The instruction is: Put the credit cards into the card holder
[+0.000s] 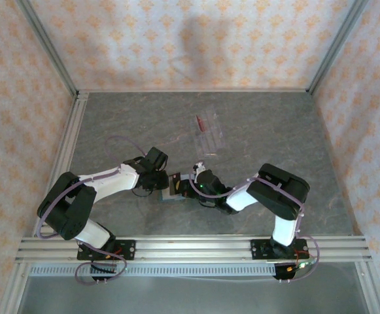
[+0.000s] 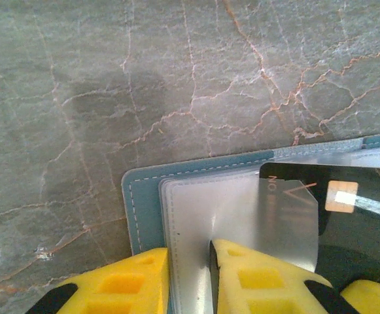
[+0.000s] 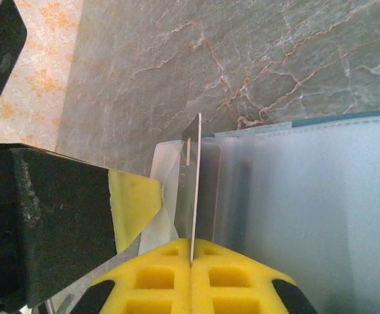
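We find right gripper (image 3: 191, 252) clamped on credit card (image 3: 194, 186), edge-on, long axis 6-to-12 | card holder (image 2: 140, 209) pockets at card's 3 o'clock | left gripper (image 2: 190, 252) partly open at clear sleeve (image 2: 196, 209) | we judge right arm nearer to insert.

Robot lab test cell, staged, not a real home. Orange-flower wallpaper panels (image 1: 176, 39) stand on three sides, held in bare aluminium posts (image 1: 46, 46). The grey marble-look tabletop (image 1: 275, 124) shows the same veined stone pattern in both wrist views. Aluminium rails (image 1: 196, 248) run along the near edge with two white-and-black robot arms bolted on, left arm (image 1: 104, 182) and right arm (image 1: 281, 190). Loose cables (image 1: 78, 275) loop off the arm bases.
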Controlling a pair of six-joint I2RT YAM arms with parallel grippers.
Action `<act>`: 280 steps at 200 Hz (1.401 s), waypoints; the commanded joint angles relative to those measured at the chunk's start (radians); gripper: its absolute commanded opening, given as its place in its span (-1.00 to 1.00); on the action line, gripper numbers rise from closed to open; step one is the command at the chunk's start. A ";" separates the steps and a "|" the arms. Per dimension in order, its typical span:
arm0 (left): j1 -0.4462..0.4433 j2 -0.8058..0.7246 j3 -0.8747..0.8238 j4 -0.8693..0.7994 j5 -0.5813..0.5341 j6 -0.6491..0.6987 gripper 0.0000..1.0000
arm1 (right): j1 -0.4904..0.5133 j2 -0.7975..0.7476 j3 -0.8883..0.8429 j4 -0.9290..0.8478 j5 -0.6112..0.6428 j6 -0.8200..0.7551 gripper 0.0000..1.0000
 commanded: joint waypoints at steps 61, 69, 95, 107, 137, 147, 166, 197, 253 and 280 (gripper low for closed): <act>-0.009 0.010 -0.005 -0.030 0.005 -0.005 -0.49 | 0.014 0.033 0.022 -0.161 -0.017 0.046 -1.00; -0.010 0.007 -0.006 -0.033 0.004 -0.005 -0.47 | 0.014 0.030 0.018 -0.167 -0.014 0.049 -1.00; -0.010 -0.020 -0.007 -0.042 -0.005 -0.003 -0.42 | 0.016 0.023 0.008 -0.180 -0.009 0.059 -1.00; -0.009 -0.038 -0.010 -0.048 -0.011 -0.002 -0.39 | 0.016 0.022 0.005 -0.184 -0.009 0.059 -1.00; -0.006 -0.097 -0.029 -0.023 0.005 -0.002 -0.32 | 0.016 0.021 0.007 -0.196 -0.009 0.059 -1.00; -0.005 -0.112 -0.034 -0.020 0.006 -0.003 -0.32 | 0.016 0.021 0.009 -0.204 -0.010 0.057 -1.00; -0.003 -0.122 -0.041 -0.015 0.003 -0.005 -0.41 | 0.016 0.018 0.015 -0.217 -0.019 0.055 -1.00; -0.001 -0.086 -0.033 -0.021 -0.005 -0.006 -0.67 | 0.017 0.006 0.029 -0.269 -0.032 0.052 -1.00; 0.000 -0.046 -0.019 -0.045 -0.032 -0.012 -0.97 | 0.016 -0.018 0.047 -0.350 -0.046 0.040 -1.00; -0.001 -0.033 -0.016 -0.051 -0.041 -0.015 -0.99 | 0.017 -0.010 0.053 -0.358 -0.061 0.044 -1.00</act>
